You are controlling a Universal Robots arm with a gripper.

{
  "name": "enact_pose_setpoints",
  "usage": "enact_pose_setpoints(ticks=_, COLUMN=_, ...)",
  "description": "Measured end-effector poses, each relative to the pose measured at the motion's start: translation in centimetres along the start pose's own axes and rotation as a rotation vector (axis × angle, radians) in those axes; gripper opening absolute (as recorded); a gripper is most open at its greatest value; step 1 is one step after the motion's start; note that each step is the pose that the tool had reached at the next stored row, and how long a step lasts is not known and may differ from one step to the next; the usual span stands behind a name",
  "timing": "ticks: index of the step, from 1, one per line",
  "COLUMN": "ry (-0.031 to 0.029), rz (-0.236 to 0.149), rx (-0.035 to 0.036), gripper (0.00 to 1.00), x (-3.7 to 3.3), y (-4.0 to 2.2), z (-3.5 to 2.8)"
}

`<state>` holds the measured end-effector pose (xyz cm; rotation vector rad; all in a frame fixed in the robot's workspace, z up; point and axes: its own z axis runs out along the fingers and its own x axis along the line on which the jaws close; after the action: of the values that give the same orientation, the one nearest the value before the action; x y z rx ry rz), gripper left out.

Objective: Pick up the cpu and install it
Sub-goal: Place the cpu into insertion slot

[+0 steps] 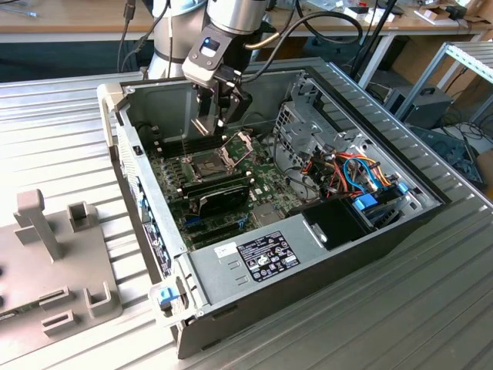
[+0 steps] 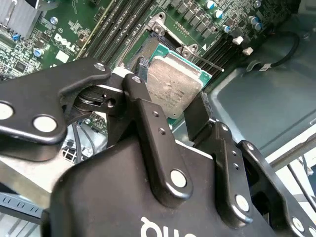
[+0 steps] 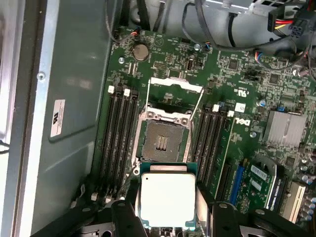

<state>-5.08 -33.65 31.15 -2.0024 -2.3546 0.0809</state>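
The cpu (image 3: 167,195), a small square chip with a dull silver top on a green edge, is pinched by its two sides between my gripper's (image 3: 167,203) black fingers (image 3: 129,200). In the second wrist view the cpu (image 2: 175,86) hangs tilted in the gripper (image 2: 169,95), above the motherboard. The dark square socket (image 3: 163,140) lies uncovered just ahead of the chip, its hinged metal frame (image 3: 175,85) swung open. In the exterior view my gripper (image 1: 218,116) hangs inside the open computer case, a little above and behind the socket (image 1: 209,163).
Memory slots (image 3: 121,133) flank the socket on both sides. A black expansion card (image 1: 219,193) sits nearer the front. The drive cage (image 1: 308,127), coloured cables (image 1: 358,173) and power supply (image 1: 254,254) fill the exterior view's right. Case walls (image 1: 127,146) surround the board. A grey fixture (image 1: 54,262) stands outside.
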Motion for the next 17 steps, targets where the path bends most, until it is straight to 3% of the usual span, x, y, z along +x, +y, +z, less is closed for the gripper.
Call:
enact_pose_setpoints(ticks=5, ry=0.0027, rz=0.037, rx=-0.0002, gripper=0.55, x=-0.01, y=0.04, z=0.02)
enact_pose_setpoints(ticks=10, ry=0.0031, rz=0.042, rx=-0.0001, gripper=0.55, x=-0.02, y=0.05, z=0.01)
enact_pose_setpoints(ticks=14, ry=0.0055, rz=0.077, rx=-0.0003, gripper=0.55, x=-0.03, y=0.08, z=0.02)
enact_pose_setpoints(ticks=17, ry=0.0057, rz=0.079, rx=-0.0003, gripper=0.55, x=-0.04, y=0.08, z=0.02)
